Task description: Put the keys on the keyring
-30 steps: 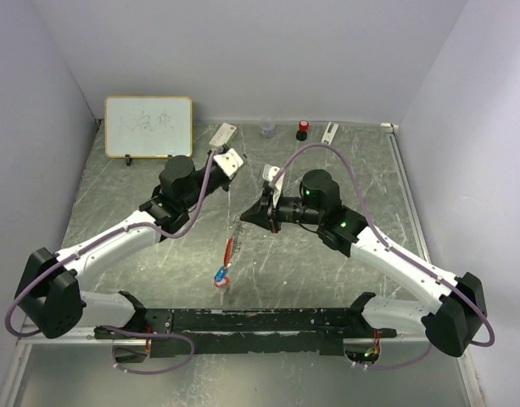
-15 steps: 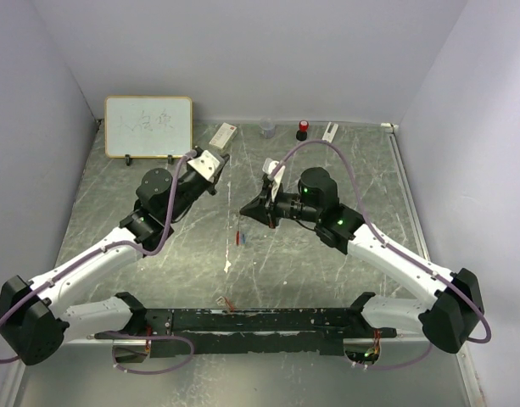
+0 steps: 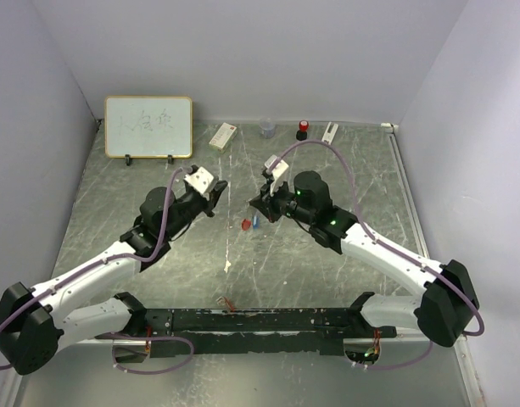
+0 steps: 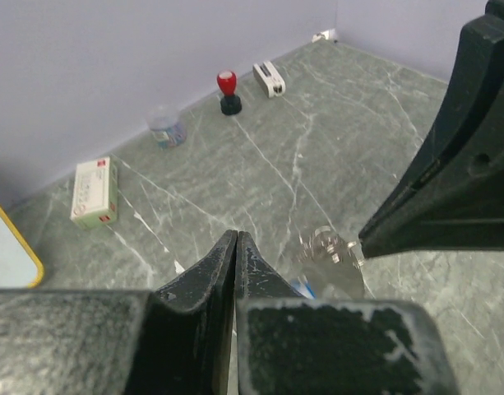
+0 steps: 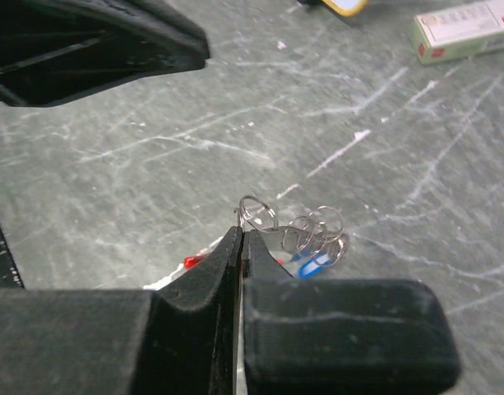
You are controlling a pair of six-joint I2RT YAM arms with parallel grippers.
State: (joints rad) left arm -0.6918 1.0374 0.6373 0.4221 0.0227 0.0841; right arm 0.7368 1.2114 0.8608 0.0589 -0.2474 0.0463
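Right tool point(image 5: 241, 236) clenched on the keyring point(image 5: 257, 212), pinching one wire loop at its tip; more loops trail just beyond, a blue key point(image 5: 315, 265) under them. Left tool point(image 4: 236, 240), clenched on nothing, faces it close by. Farther off, a red-topped stamp point(image 4: 227, 90) stands on the desk point(image 4: 358, 148).

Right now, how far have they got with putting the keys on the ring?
Done: nothing I can confirm. The blue key lies against the keyring, but whether it is threaded I cannot tell. A red piece, key or fob, hangs with it below the loops.
In hand: the right gripper is shut on one loop; the left gripper is shut on nothing, close by.
Left: getting both keys visibly on.
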